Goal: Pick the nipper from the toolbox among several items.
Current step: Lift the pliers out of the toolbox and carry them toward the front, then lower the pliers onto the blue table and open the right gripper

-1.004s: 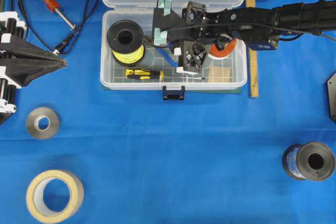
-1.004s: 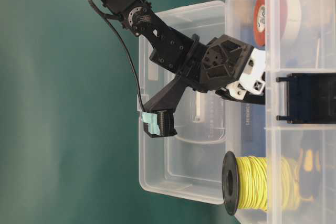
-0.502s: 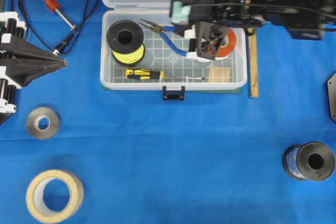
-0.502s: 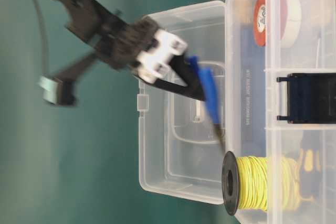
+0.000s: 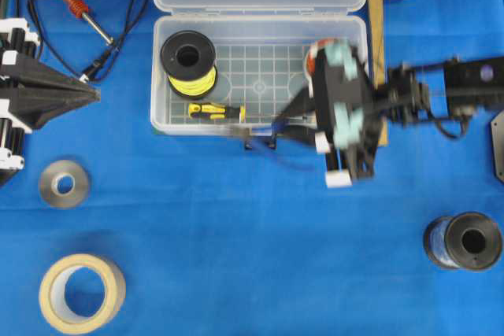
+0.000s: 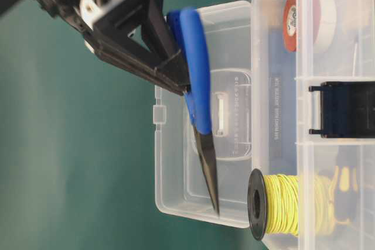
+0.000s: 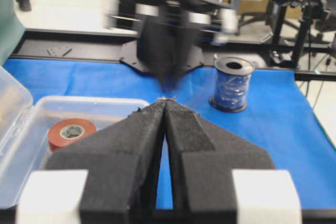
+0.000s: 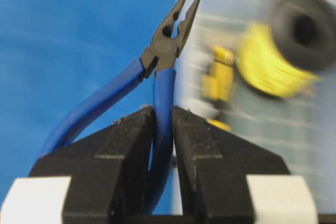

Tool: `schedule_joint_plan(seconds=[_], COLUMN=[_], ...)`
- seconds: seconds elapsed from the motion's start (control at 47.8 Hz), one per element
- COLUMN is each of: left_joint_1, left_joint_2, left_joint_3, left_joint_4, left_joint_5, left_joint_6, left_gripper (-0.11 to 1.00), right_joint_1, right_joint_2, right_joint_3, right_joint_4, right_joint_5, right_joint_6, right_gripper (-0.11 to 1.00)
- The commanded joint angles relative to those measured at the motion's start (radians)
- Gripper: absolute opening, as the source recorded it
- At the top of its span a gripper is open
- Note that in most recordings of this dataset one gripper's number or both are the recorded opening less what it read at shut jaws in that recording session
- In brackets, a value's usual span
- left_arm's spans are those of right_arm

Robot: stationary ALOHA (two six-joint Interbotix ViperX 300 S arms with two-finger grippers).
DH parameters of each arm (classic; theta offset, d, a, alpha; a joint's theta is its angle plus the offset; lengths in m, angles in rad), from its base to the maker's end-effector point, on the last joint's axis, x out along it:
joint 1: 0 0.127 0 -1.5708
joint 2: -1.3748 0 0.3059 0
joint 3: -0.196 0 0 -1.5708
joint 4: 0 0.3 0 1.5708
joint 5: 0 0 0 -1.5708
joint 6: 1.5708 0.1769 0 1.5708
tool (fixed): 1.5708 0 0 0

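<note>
Clearly the right end effector point(image 8: 163, 129) pinches one blue handle of the nipper point(image 8: 157, 77), held in the air at the toolbox point(image 5: 260, 123) front edge, toward 5 o'clock. Carry it slowly; a one-handle pinch may pivot. Left end effector point(image 7: 165, 114) sits closed, empty.

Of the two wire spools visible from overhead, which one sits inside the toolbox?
The black spool wound with yellow wire, at the left end of the toolbox. The other, a dark spool of blue wire, stands outside on the blue cloth.

Right gripper point(image 8: 163, 124) — jaws clamped, raised; left gripper point(image 7: 165, 109) — jaws closed.
</note>
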Motion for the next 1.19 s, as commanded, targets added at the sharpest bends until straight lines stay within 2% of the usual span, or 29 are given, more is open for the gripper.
schedule_joint_plan(seconds=[0.0, 0.188, 0.398, 0.565, 0.816, 1.109, 1.172], left_joint_1=[-0.002, -0.002, -0.002, 0.000, -0.002, -0.002, -0.002], left_joint_2=[0.006, 0.008, 0.006, 0.006, 0.008, 0.006, 0.006], left_joint_3=[-0.014, -0.012, -0.012, -0.011, -0.011, -0.011, -0.011], left_joint_4=[-0.003, -0.002, -0.003, -0.003, -0.002, -0.003, -0.003], left_joint_5=[-0.005, -0.006, -0.006, -0.006, -0.005, -0.005, -0.005], left_joint_6=[0.000, -0.002, -0.002, -0.002, -0.002, -0.003, -0.003], left_gripper=[0.00, 0.00, 0.00, 0.00, 0.00, 0.00, 0.00], right_joint_1=[0.049, 0.100, 0.109, 0.118, 0.126, 0.114, 0.110], right_joint_2=[0.020, 0.161, 0.318, 0.396, 0.445, 0.431, 0.410], right_joint_3=[-0.012, -0.035, -0.046, -0.058, -0.064, -0.083, -0.089], right_joint_4=[0.002, 0.002, 0.005, 0.005, 0.006, 0.003, 0.000], right_joint_5=[-0.038, -0.089, -0.160, -0.172, -0.143, -0.100, -0.094], right_joint_6=[0.018, 0.092, 0.163, 0.212, 0.259, 0.261, 0.255], right_gripper=[0.13, 0.13, 0.13, 0.13, 0.13, 0.14, 0.23])
